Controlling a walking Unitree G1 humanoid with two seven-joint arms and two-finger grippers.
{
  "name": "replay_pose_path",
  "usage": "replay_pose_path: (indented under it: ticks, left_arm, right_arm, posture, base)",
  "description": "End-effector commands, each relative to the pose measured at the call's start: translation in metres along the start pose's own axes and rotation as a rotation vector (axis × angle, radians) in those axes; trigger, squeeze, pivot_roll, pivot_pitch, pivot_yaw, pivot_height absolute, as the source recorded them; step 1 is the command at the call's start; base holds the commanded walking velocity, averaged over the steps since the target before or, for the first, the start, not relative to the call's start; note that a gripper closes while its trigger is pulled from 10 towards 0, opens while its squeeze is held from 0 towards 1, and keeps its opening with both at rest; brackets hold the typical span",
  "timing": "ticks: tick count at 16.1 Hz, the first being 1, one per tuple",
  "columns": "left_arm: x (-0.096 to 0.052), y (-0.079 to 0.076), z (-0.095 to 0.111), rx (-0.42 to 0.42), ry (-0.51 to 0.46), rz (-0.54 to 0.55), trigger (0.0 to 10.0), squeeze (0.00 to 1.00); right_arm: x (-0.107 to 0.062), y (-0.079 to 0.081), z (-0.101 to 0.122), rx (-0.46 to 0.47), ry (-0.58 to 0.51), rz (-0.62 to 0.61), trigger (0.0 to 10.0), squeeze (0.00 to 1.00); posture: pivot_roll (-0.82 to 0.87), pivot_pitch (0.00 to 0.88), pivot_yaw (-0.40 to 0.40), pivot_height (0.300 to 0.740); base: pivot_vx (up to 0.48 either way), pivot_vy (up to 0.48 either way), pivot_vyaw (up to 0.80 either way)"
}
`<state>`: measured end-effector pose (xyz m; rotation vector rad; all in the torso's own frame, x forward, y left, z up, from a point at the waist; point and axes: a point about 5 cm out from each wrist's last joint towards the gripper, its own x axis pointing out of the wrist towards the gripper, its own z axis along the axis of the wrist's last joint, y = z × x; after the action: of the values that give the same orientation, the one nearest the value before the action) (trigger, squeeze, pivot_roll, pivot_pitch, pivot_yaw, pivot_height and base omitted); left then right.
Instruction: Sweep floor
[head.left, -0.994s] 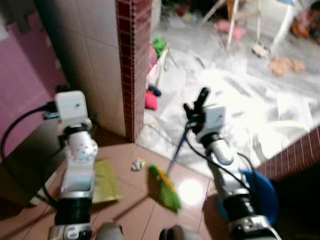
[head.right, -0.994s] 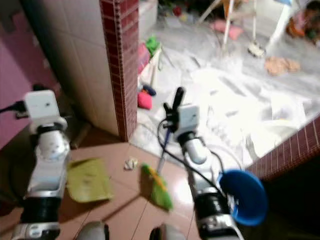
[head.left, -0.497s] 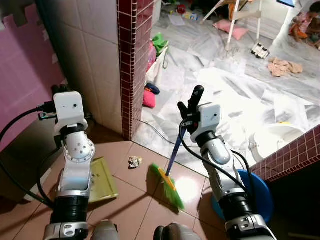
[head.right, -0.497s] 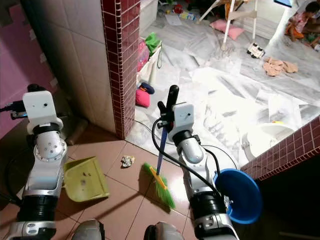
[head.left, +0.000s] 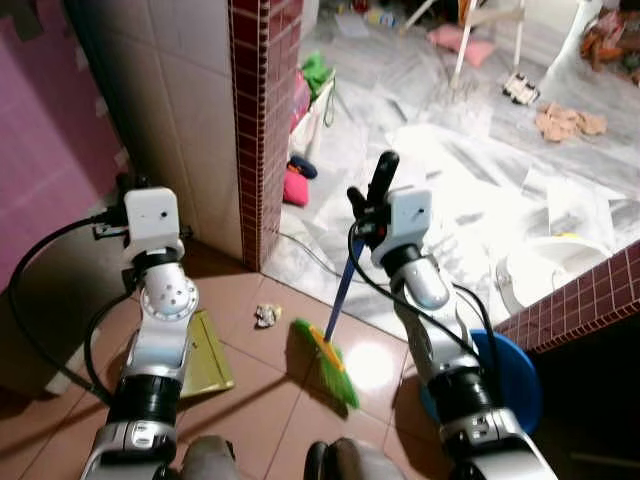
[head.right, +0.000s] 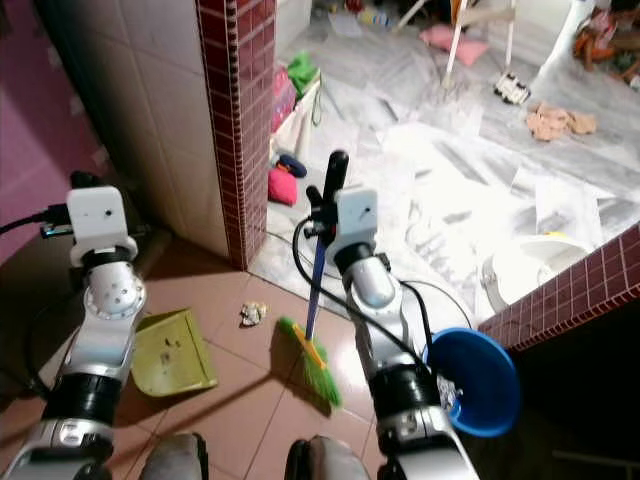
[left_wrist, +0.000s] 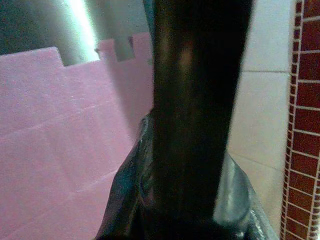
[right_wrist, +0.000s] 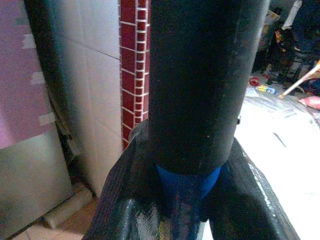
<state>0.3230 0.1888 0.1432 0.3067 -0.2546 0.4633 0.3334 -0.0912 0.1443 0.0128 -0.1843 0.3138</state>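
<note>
On the terracotta-tiled floor (head.left: 250, 400) before the robot, a small broom with a blue handle and green bristles (head.left: 326, 355) stands tilted, its bristle head resting on the tiles and its handle rising toward the right gripper (head.left: 372, 200). The right gripper is clamped around the upper part of the blue handle, as the right wrist view confirms, where the blue shaft (right_wrist: 186, 200) sits between the two black fingers (right_wrist: 200, 85). A crumpled scrap of whitish paper (head.left: 267, 316) lies on the tiles just to the left of the bristles, apart from them. A yellow-green plastic dustpan (head.right: 172, 352) lies flat on the floor beside the left arm, between the paper scrap and the robot's left side. The left gripper (head.left: 130, 190) is raised near the white-tiled wall (head.left: 190, 120); its fingers hold a dark handle, which the left wrist view shows against a pink foam panel (left_wrist: 60, 135). A pillar edged in dark red mosaic tile (head.left: 258, 130) stands behind the paper scrap, and beyond it extends a pale marble floor (head.left: 470, 170) strewn with clothes and toys. A round blue plastic basin (head.right: 478, 375) sits by the right arm, next to a low red-tiled ledge (head.left: 585, 300).
</note>
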Motion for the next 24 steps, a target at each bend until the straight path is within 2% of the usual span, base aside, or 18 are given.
replay_pose_path:
  ticks: [1, 3, 6, 7, 8, 10, 11, 13, 14, 16, 17, 19, 22, 24]
  left_arm:
    - [0.004, -0.007, 0.014, -0.014, -0.068, -0.005, 10.0, 0.0]
    - [0.006, -0.02, 0.021, -0.031, -0.084, -0.015, 10.0, 0.0]
    - [0.005, -0.032, 0.024, -0.087, -0.115, -0.031, 10.0, 0.0]
    - [0.004, -0.036, 0.026, -0.136, -0.137, -0.049, 10.0, 0.0]
    - [0.003, -0.037, 0.029, -0.156, -0.182, -0.021, 10.0, 0.0]
    - [0.0, -0.041, 0.027, -0.161, -0.155, -0.002, 10.0, 0.0]
    - [-0.003, -0.043, 0.026, -0.164, -0.159, -0.002, 10.0, 0.0]
    - [-0.006, -0.045, 0.024, -0.165, -0.154, 0.008, 10.0, 0.0]
    - [-0.009, -0.047, 0.022, -0.178, -0.151, 0.002, 10.0, 0.0]
    - [-0.013, -0.051, 0.02, -0.195, -0.163, -0.03, 10.0, 0.0]
    - [-0.014, -0.052, 0.02, -0.197, -0.167, -0.038, 10.0, 0.0]
    - [-0.015, -0.053, 0.02, -0.195, -0.182, -0.057, 10.0, 0.0]
    - [-0.014, -0.054, 0.018, -0.189, -0.181, -0.066, 10.0, 0.0]
    - [-0.013, -0.052, 0.016, -0.181, -0.163, -0.07, 10.0, 0.0]
  right_arm:
    - [0.003, -0.01, 0.009, -0.038, -0.026, -0.032, 10.0, 0.0]
    - [0.008, -0.02, 0.018, -0.085, -0.045, -0.073, 10.0, 0.0]
    - [0.013, -0.024, 0.029, -0.121, -0.089, -0.104, 10.0, 0.0]
    - [0.016, -0.024, 0.033, -0.094, -0.103, -0.105, 10.0, 0.0]
    - [0.02, -0.023, 0.036, -0.059, -0.112, -0.113, 10.0, 0.0]
    - [0.024, -0.018, 0.037, -0.008, -0.119, -0.119, 10.0, 0.0]
    - [0.026, -0.015, 0.036, 0.08, -0.11, -0.137, 10.0, 0.0]
    - [0.028, -0.01, 0.037, 0.147, -0.114, -0.128, 10.0, 0.0]
    - [0.03, -0.002, 0.039, 0.237, -0.126, -0.119, 10.0, 0.0]
    - [0.03, 0.012, 0.041, 0.323, -0.134, -0.037, 10.0, 0.0]
    - [0.028, 0.016, 0.041, 0.341, -0.136, -0.002, 10.0, 0.0]
    - [0.021, 0.021, 0.041, 0.447, -0.124, 0.132, 10.0, 0.0]
    - [0.014, 0.021, 0.038, 0.481, -0.086, 0.247, 10.0, 0.0]
    - [0.002, 0.022, 0.044, 0.509, -0.058, 0.462, 10.0, 0.0]
  posture:
    - [-0.07, 0.199, -0.144, 0.74]
    - [-0.09, 0.233, -0.157, 0.74]
    - [-0.1, 0.254, -0.167, 0.74]
    - [-0.1, 0.259, -0.171, 0.74]
    - [-0.1, 0.265, -0.175, 0.74]
    - [-0.11, 0.27, -0.181, 0.74]
    - [-0.11, 0.27, -0.181, 0.74]
    - [-0.1, 0.269, -0.183, 0.74]
    - [-0.1, 0.267, -0.183, 0.74]
    - [-0.1, 0.26, -0.182, 0.74]
    - [-0.1, 0.258, -0.18, 0.74]
    - [-0.1, 0.25, -0.179, 0.74]
    - [-0.1, 0.24, -0.176, 0.74]
    - [-0.1, 0.229, -0.173, 0.74]
  base:
    - [0.0, 0.0, 0.0]
    - [0.0, 0.0, 0.0]
    - [0.0, 0.0, 0.0]
    - [0.0, 0.0, 0.0]
    - [0.0, 0.0, 0.0]
    - [0.0, 0.0, 0.0]
    - [0.0, 0.0, 0.0]
    - [0.0, 0.0, 0.0]
    - [0.0, 0.0, 0.0]
    - [0.0, 0.0, 0.0]
    - [0.0, 0.0, 0.0]
    - [0.0, 0.0, 0.0]
    - [0.0, 0.0, 0.0]
    - [0.0, 0.0, 0.0]
